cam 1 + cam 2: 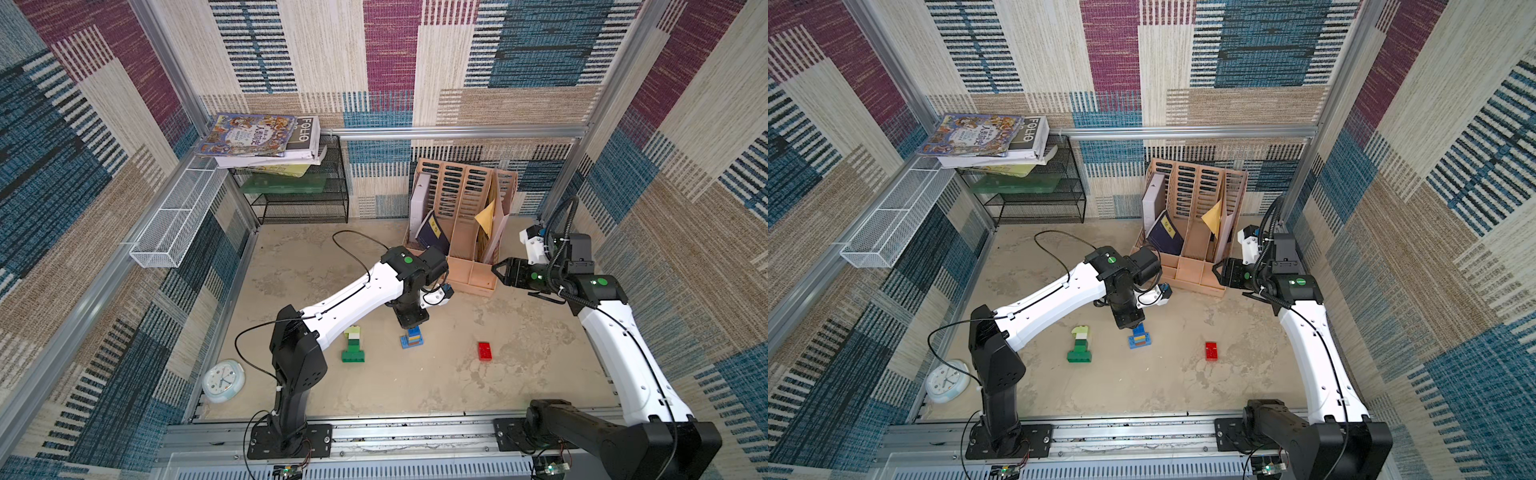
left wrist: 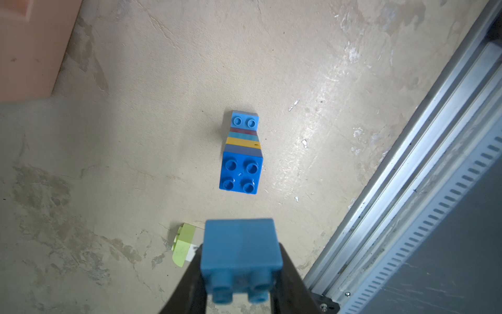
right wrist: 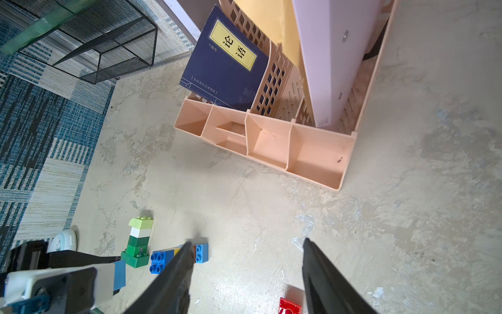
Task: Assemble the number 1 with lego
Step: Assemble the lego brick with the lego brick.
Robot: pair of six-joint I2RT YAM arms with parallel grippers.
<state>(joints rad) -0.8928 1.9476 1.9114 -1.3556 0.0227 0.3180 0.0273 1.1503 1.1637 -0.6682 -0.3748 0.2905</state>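
Pinches a studded blue brick in the left gripper, low in the left wrist frame. Shows a blue stack, striped yellow and brown, on the mottled beige table at frame centre. Holds the right gripper spread and empty at frame bottom, near a red brick. Reads "FOLIO" on a book atop a black mesh rack, upper left in both top views, and 论语 on a navy book in a peach slotted file holder. Sets a green, cream and lime stack left of the blue one, a round clock lower left.
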